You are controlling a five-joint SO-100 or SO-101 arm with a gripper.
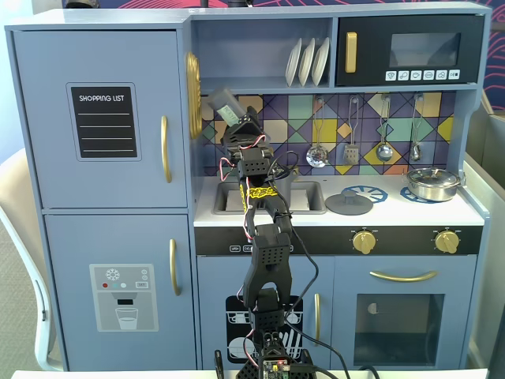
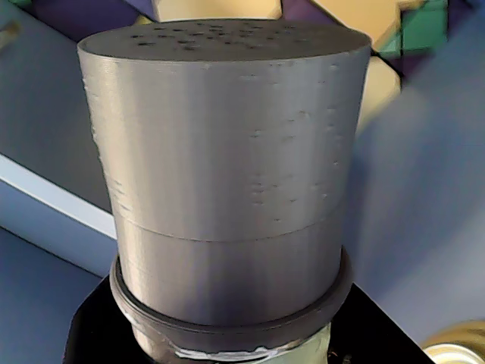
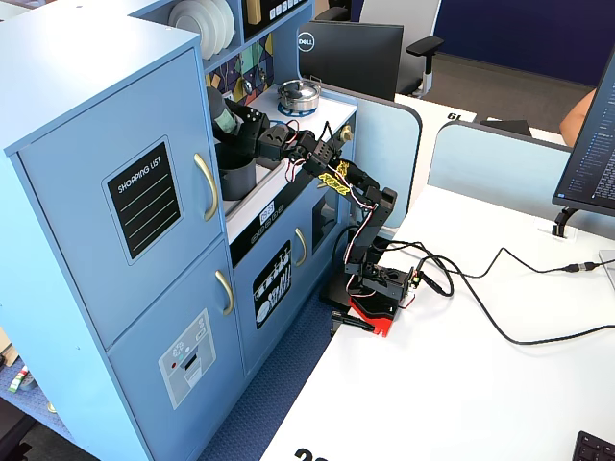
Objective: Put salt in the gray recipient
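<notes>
In both fixed views my gripper is shut on the salt, a slim gray shaker with a pale green label. It hangs tilted, cap up and to the left, over the sink corner of the toy kitchen. The gray recipient, a dark pot, stands in the sink directly below the shaker, apart from it. My arm hides most of the pot in the front fixed view. The wrist view is filled by the salt's gray cap, with the black fingers at its base.
A flat round gray lid lies on the counter right of the sink. A shiny steel pan sits on the far burner. Utensils hang on the backsplash, and plates stand on the shelf above.
</notes>
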